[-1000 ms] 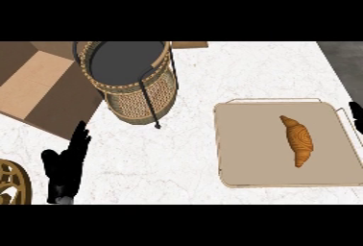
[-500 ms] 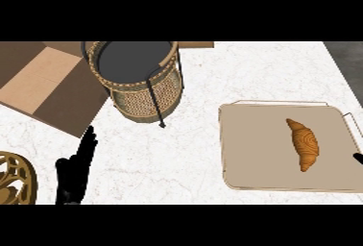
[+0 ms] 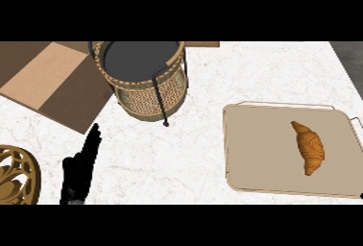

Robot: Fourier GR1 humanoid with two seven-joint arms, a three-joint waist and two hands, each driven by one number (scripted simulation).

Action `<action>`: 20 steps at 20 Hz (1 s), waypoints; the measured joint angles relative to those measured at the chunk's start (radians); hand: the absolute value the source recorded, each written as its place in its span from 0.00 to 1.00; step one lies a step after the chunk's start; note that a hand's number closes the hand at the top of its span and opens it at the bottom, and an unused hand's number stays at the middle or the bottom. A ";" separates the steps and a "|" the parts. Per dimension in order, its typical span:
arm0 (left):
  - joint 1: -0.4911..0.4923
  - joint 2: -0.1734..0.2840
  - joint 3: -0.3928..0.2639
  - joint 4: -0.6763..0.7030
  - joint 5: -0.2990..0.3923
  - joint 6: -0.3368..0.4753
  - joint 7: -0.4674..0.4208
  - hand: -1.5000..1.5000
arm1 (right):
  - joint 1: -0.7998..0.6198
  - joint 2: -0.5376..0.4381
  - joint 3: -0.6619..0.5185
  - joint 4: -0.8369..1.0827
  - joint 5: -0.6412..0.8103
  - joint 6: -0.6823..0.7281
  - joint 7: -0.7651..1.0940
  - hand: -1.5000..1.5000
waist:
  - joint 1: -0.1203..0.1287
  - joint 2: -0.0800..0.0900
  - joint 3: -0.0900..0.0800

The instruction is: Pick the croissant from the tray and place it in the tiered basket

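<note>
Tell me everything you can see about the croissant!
The croissant is golden brown, a long curved roll with ridged bands across its middle and pointed ends. It lies flat and whole on the right part of the beige tray, running roughly top to bottom in the view. Only the tray touches it; no hand is near.

The left hand [image 3: 79, 169] now sits slightly further right than a second ago, its fingers straighter and drawn into a narrow upright shape. The right hand, seen at the right edge earlier, is out of view now. The tray [image 3: 259, 149] and basket [image 3: 145, 79] appear slightly further right in the view.
</note>
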 measured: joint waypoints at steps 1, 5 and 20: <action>-0.004 -0.007 -0.006 0.003 -0.006 0.004 0.000 0.50 | -0.003 -0.021 0.012 -0.023 0.038 0.016 0.067 0.00 | 0.002 0.000 0.000; -0.008 -0.015 -0.010 0.008 -0.016 0.002 -0.008 0.50 | -0.072 -0.045 0.096 -0.093 0.207 0.084 0.320 0.00 | 0.018 0.000 0.003; -0.040 -0.035 0.011 0.049 -0.021 -0.029 -0.015 0.50 | -0.462 0.188 0.389 0.153 0.537 0.377 0.566 0.00 | 0.027 -0.002 0.009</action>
